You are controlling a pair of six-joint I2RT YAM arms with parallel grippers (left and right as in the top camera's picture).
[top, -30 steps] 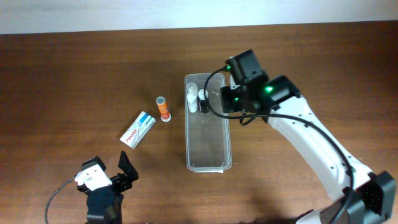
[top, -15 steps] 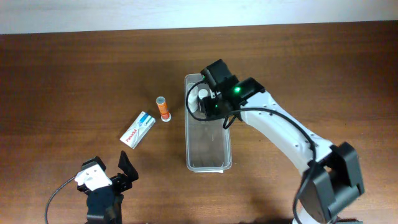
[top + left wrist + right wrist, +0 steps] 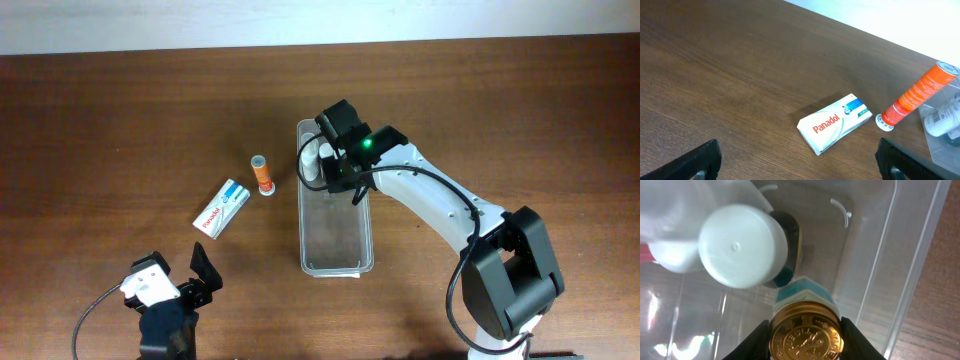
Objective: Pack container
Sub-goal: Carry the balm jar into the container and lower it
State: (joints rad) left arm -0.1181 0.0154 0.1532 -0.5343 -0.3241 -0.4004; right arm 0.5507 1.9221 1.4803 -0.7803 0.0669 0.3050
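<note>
The clear plastic container lies lengthwise at the table's middle. At its far end lie a white-capped bottle and a dark bottle. My right gripper is over that far end, shut on a small jar with a gold lid. In the right wrist view the gripper holds the jar inside the container, beside the white cap and the dark bottle. An orange tube and a Panadol box lie left of the container. My left gripper is open and empty near the front edge.
In the left wrist view the Panadol box lies ahead of the open left gripper, with the orange tube and the container's corner at the right. The table's far edge meets a white wall.
My right arm swung left from beside the container's right wall to above its far end, carrying the jar down inside. The left arm has not moved.
</note>
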